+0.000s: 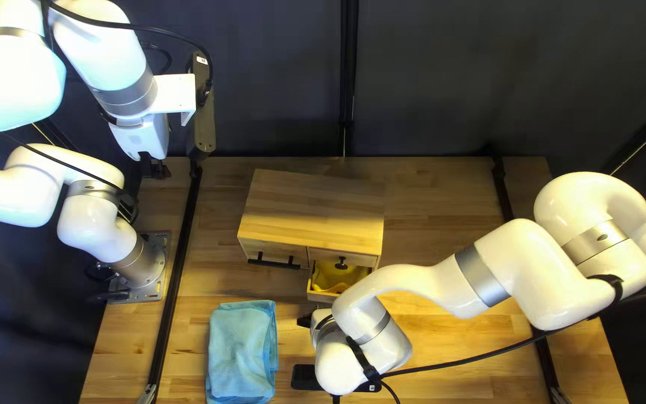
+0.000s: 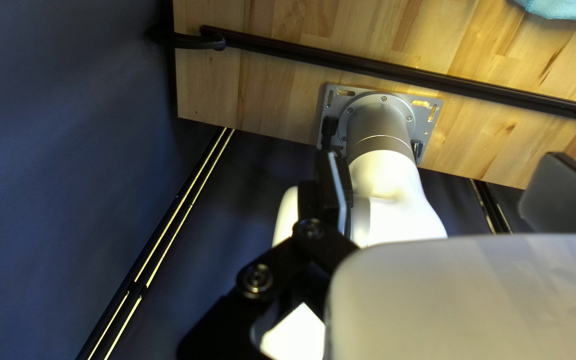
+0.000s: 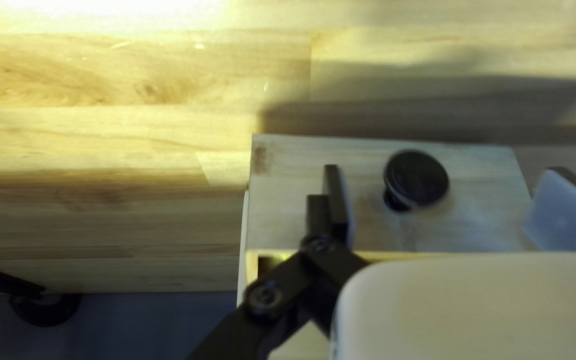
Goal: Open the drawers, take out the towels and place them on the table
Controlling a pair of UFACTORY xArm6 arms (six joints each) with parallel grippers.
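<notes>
Nearest you, the blue towel (image 1: 243,350) lies on the wooden table (image 1: 441,185). Your right gripper (image 3: 443,185) stands spread either side of the knob (image 3: 415,181). The yellow towel (image 1: 337,276) sits in the open drawer (image 1: 318,294). Your left gripper (image 2: 448,192), fingers apart, hangs near the dark curtain (image 1: 469,73).

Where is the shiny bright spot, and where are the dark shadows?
Right wrist view: glare on the far table, a shadow band just beyond the drawer front. Top left view: bright patch on the cabinet top, shadow under the right arm.
</notes>
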